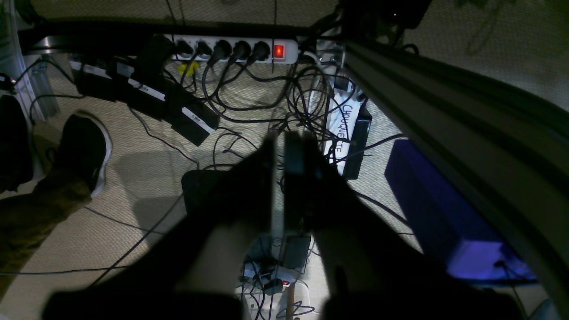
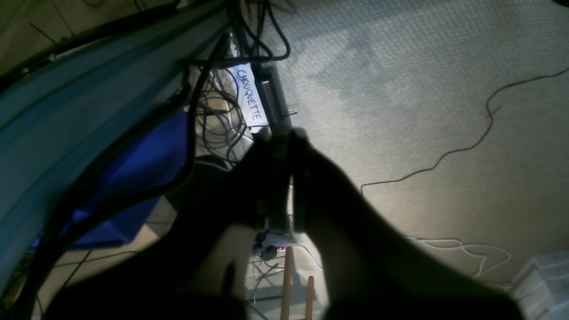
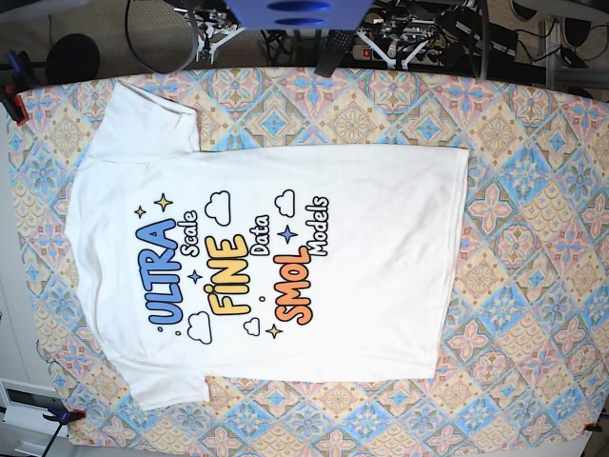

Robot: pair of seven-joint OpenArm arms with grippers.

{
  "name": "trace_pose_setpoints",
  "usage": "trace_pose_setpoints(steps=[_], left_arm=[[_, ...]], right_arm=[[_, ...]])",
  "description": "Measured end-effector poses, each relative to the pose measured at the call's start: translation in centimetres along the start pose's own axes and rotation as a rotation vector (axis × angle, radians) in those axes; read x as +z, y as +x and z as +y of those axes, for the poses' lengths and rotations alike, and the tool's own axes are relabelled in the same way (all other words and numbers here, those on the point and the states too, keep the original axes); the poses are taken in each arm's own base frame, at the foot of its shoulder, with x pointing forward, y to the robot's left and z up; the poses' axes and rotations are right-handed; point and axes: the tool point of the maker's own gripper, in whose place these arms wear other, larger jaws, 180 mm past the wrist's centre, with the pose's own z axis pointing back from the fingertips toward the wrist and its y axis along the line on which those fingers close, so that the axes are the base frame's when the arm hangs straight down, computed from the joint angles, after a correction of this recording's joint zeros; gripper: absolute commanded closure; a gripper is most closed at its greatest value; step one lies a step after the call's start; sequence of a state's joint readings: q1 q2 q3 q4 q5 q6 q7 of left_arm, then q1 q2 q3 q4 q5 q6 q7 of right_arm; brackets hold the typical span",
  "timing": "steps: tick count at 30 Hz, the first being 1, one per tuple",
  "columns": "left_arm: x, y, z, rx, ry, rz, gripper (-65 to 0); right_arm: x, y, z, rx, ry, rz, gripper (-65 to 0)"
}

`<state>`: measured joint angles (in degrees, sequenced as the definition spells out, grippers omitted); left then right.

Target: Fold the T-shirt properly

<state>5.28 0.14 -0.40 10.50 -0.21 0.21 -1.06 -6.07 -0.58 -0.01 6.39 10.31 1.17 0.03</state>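
Note:
The T-shirt (image 3: 266, 252) lies flat and spread out on the patterned table cover (image 3: 533, 238), print side up. Its sleeves are toward the left and its hem toward the right. Neither gripper is near it. In the left wrist view my left gripper (image 1: 278, 142) is shut and empty, hanging beside the table and looking down at the floor. My right gripper (image 2: 281, 133) is likewise shut on nothing above the carpet, with the table's edge (image 2: 89, 89) at its left.
Below the left gripper are a white power strip (image 1: 235, 50), tangled cables, a black shoe (image 1: 84, 151) and a blue box (image 1: 440, 209). Wooden sticks (image 2: 286, 284) and loose cords lie under the right gripper. Clamps (image 3: 14, 105) hold the cover's corners.

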Motion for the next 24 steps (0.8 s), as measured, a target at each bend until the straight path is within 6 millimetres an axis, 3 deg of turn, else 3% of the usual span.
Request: trace_pose_setpoints(steps=[9, 13, 17, 24], left_arm=[[0.1, -0.6, 0.1, 0.0, 0.001, 0.006, -1.1], [0.6, -2.7, 1.4, -0.009, 0.019, 0.016, -1.1], [1.5, -5.2, 3.7, -0.027, 0.051, 0.031, -1.1], [3.4, -7.5, 8.7, -0.07, 0.118, 0.02, -1.1]], right_arm=[[0.0, -0.4, -0.1, 0.0, -0.002, 0.005, -0.3], [0.2, -1.8, -0.7, 0.006, -0.01, 0.021, -0.3], [0.9, -4.5, -3.5, 0.022, -0.05, 0.052, -0.3], [3.1, -6.6, -9.4, 0.068, -0.118, -0.001, -0.2]])
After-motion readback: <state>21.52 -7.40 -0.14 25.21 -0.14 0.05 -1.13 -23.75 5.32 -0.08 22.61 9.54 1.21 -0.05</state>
